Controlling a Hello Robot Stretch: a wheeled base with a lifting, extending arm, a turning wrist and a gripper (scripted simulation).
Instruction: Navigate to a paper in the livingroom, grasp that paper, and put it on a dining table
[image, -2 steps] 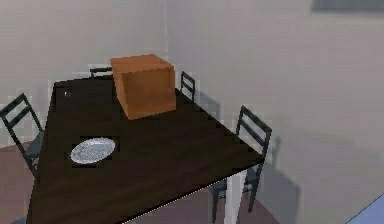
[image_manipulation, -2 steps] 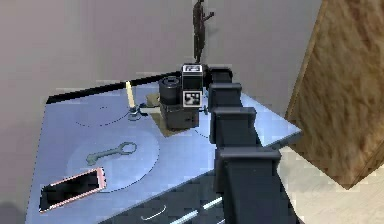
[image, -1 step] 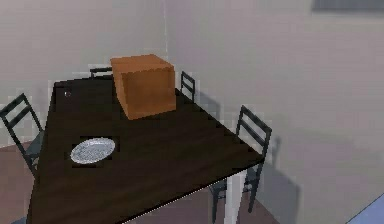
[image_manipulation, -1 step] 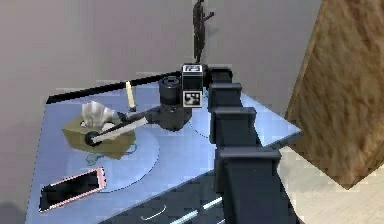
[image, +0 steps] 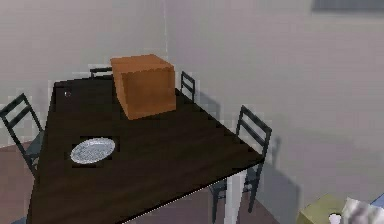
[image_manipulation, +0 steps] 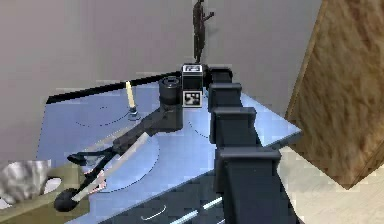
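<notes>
A dark dining table (image: 160, 150) on white legs carries a brown box (image: 146, 85) and a silver plate (image: 93, 151). In the arm side view the arm (image_manipulation: 235, 150) reaches over a pale blue top (image_manipulation: 90, 120) marked with round rings. The gripper (image_manipulation: 72, 180) points down toward that view's lower left, its thin fingers (image_manipulation: 100, 160) ending at the top's near corner. A white crumpled lump (image_manipulation: 22, 180) lies just left of the fingers on something yellowish, perhaps the paper. I cannot tell whether the gripper holds anything.
Dark chairs (image: 252, 135) ring the table, close to the grey walls. A yellowish thing (image: 325, 212) with a white lump (image: 355, 210) shows at the forward view's bottom right. On the blue top stand a candle (image_manipulation: 129, 96) and a dark statue (image_manipulation: 200, 25). A brown wooden panel (image_manipulation: 345, 90) rises on the right.
</notes>
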